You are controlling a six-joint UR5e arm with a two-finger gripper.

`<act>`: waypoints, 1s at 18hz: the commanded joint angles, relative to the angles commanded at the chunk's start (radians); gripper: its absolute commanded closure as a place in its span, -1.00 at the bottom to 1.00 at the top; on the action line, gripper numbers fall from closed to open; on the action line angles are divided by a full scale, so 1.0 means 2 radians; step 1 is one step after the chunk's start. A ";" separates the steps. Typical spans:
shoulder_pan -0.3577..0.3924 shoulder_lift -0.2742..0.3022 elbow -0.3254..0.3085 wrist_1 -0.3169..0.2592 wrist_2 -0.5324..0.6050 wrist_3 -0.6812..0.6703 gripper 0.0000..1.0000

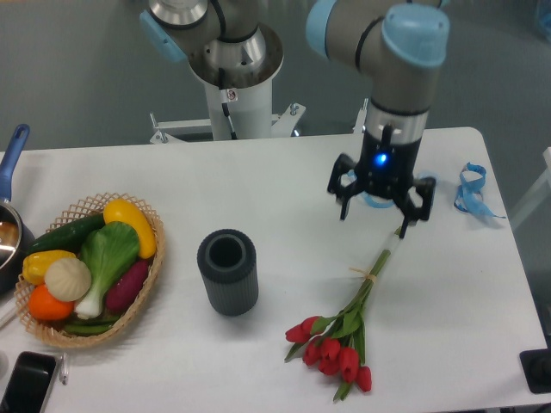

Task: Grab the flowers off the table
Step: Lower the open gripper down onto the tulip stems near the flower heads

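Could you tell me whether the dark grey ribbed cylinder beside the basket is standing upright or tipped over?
Upright: the dark grey ribbed cylinder stands on the white table with its round open mouth facing up; its inside looks dark.

The pincer (374, 214) hangs spread over the stem end of the flowers (344, 331), which lie on the white surface (284, 206), seemingly not touching them.
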 joint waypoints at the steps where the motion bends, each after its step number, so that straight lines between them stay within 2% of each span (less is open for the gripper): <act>1: 0.000 -0.010 0.005 0.002 -0.003 -0.002 -1.00; 4: -0.008 -0.042 0.023 0.029 -0.009 -0.048 -1.00; 7: -0.008 -0.065 0.021 0.051 -0.010 -0.048 -1.00; 9: -0.008 -0.068 0.009 0.051 -0.010 -0.047 -1.00; 14: -0.005 -0.101 0.021 0.053 -0.010 -0.041 -1.00; 18: 0.002 -0.130 0.042 0.057 -0.011 0.006 -1.00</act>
